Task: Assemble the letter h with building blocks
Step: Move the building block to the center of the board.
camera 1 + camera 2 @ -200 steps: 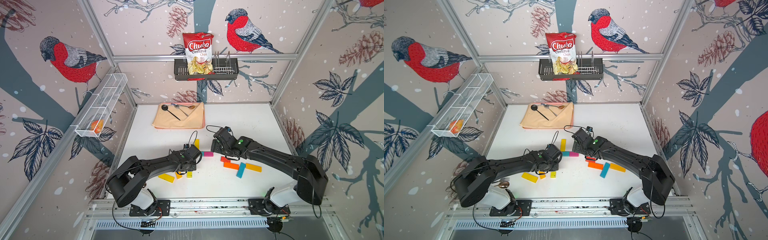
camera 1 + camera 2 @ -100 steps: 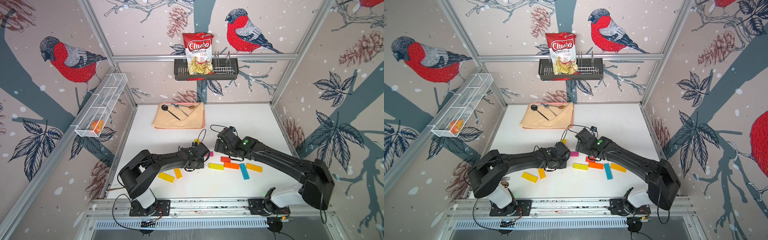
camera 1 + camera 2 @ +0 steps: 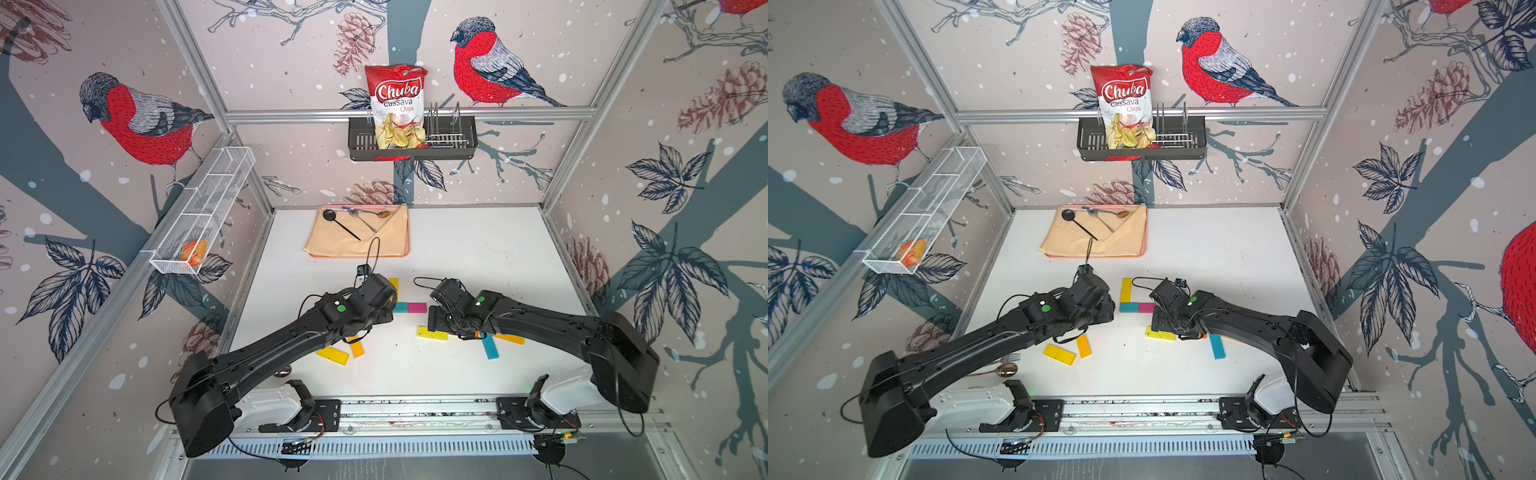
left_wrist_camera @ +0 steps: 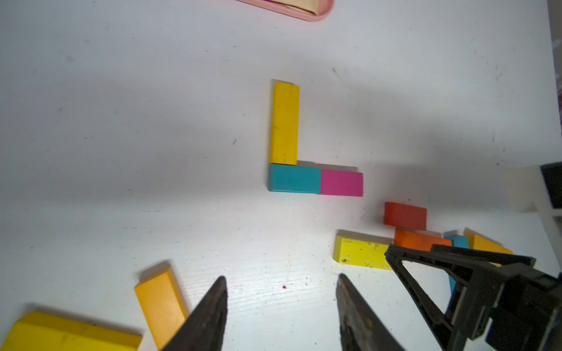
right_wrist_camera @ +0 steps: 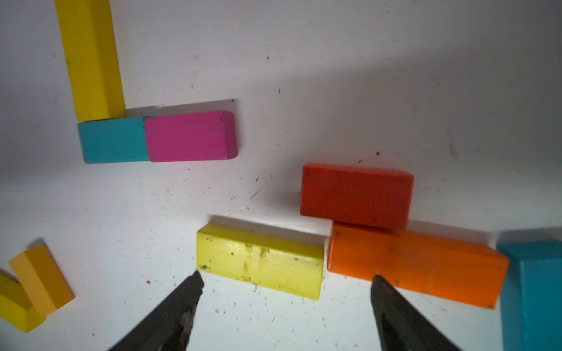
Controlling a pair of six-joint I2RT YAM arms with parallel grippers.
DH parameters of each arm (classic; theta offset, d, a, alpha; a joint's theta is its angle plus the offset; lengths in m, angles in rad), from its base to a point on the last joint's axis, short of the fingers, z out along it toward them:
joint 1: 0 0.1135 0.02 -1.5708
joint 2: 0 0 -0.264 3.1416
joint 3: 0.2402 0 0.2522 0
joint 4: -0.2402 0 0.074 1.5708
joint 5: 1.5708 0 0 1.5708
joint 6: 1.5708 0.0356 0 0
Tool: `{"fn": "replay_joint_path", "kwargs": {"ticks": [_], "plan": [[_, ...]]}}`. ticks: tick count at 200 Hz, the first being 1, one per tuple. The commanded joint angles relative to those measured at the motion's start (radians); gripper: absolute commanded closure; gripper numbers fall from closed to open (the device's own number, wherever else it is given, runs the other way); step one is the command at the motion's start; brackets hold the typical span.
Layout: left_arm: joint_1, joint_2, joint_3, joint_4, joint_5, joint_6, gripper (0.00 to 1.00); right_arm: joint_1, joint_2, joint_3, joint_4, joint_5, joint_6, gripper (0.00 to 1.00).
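The left gripper (image 4: 281, 278) stood open and empty, well short of the L of blocks (image 4: 294, 179). The right gripper (image 5: 287, 276) also stood open, a lime block (image 5: 260, 261) lying just before its tips, beside an orange block (image 5: 416, 264).

Bare tabletop (image 3: 478, 249) wide open behind and to the right of the placed L: long yellow block (image 4: 284, 123), teal block (image 4: 294, 178), magenta block (image 4: 341, 183). Open strip on the robot's side of that L, ahead of the left gripper (image 4: 281, 281), tips spread, nothing between. Hemmed on one flank by the amber block (image 4: 161, 301). Tight around the right gripper (image 5: 287, 276): lime block (image 5: 261, 261) just past its spread tips, orange block (image 5: 416, 264) close alongside, red block (image 5: 355, 194) perhaps overlapping the orange one. Open at the back, with the tray (image 3: 408, 245) off to the left.
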Motion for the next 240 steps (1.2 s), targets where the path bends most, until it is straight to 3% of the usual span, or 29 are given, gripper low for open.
{"fn": "replay_joint_path", "kwargs": {"ticks": [1,80,170,213,240], "plan": [[0.063,-0.057,-0.066,0.031,0.096,-0.020,0.42,0.009,0.051,0.025,0.082,-0.047,-0.069,0.13],[0.175,-0.151,-0.104,0.002,0.207,0.020,0.35,0.040,0.140,0.044,0.108,-0.031,-0.124,0.13],[0.232,-0.163,-0.111,-0.002,0.224,0.046,0.34,0.213,0.197,0.076,0.086,-0.021,-0.057,0.14],[0.234,-0.171,-0.134,-0.001,0.217,0.044,0.36,0.241,0.284,0.152,0.008,0.033,-0.013,0.48],[0.236,-0.175,-0.155,0.005,0.214,0.046,0.37,0.253,0.359,0.230,-0.001,0.034,0.019,0.61]]}}
